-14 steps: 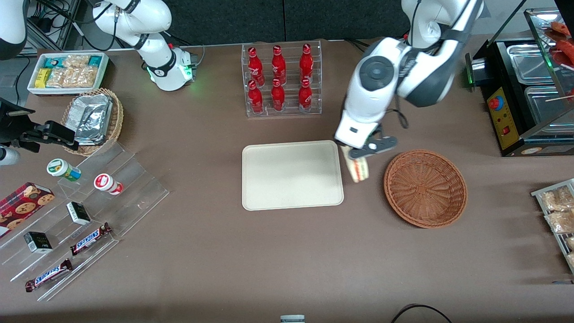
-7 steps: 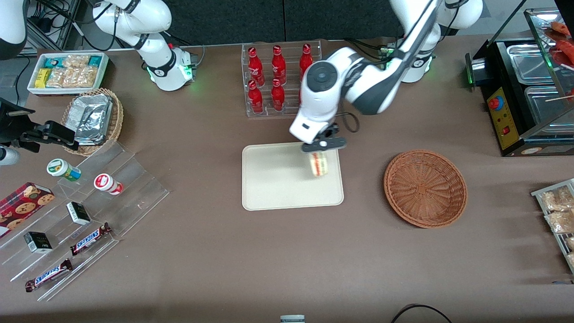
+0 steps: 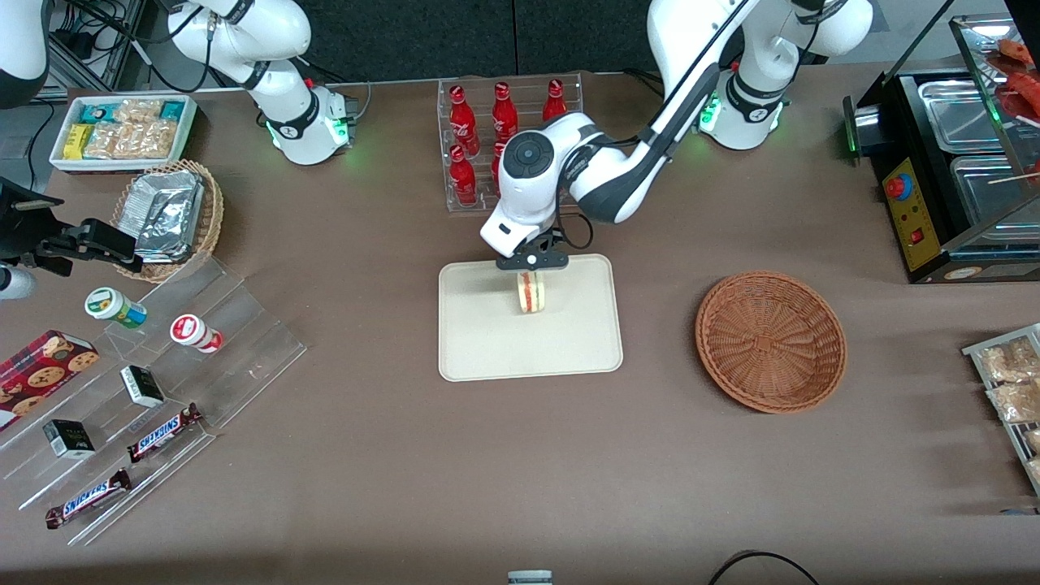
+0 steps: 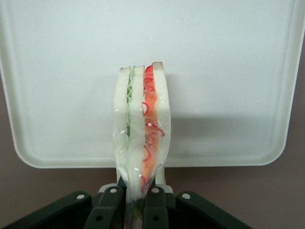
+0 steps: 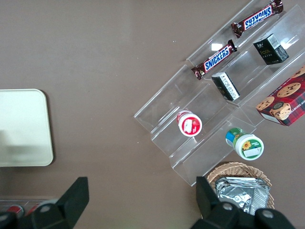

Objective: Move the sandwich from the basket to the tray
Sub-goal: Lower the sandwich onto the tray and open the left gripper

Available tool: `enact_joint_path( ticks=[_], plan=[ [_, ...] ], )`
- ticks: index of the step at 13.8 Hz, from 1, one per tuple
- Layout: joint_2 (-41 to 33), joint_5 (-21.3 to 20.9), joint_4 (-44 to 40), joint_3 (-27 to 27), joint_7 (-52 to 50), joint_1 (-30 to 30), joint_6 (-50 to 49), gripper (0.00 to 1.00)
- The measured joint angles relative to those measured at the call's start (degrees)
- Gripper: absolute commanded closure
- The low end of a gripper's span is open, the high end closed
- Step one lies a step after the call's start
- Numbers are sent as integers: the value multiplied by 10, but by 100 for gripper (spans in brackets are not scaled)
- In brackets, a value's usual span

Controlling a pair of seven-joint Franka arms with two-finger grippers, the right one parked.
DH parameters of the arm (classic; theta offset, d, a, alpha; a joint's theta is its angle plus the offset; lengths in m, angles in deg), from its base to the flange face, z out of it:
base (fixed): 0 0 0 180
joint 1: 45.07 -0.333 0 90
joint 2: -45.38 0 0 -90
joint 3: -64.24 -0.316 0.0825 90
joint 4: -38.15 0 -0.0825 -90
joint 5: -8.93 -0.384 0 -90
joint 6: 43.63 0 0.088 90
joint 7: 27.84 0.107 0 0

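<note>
My left gripper (image 3: 532, 268) hangs over the cream-white tray (image 3: 479, 349), near the tray's edge farthest from the front camera, and is shut on the sandwich (image 3: 532, 292). The sandwich (image 4: 140, 129) is a plastic-wrapped wedge of white bread with green and red-pink filling, pinched at its narrow end between the black fingers (image 4: 110, 205) of the gripper (image 4: 138, 198). It hangs above the tray's surface (image 4: 228, 71), casting a shadow on it. The reddish-brown wicker basket (image 3: 770, 341) sits empty beside the tray, toward the working arm's end.
A clear rack of red bottles (image 3: 508, 146) stands just past the tray, close to my arm. Toward the parked arm's end are a clear stepped display (image 3: 154, 366) with snacks, a tan basket of foil packets (image 3: 171, 215) and a white snack bin (image 3: 122, 130). A black food warmer (image 3: 951, 162) stands at the working arm's end.
My gripper carried the sandwich from the gap between basket and tray to above the tray, moving toward the parked arm's end. The basket stayed put.
</note>
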Motion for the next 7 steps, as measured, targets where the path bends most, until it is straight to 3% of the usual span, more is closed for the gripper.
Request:
enact_joint_path(
  ticks=[3,7],
  plan=[
    [13,-24,0,-2,0,1,12,100],
    [24,-26,-1,-8,0,1,44,100]
  ],
)
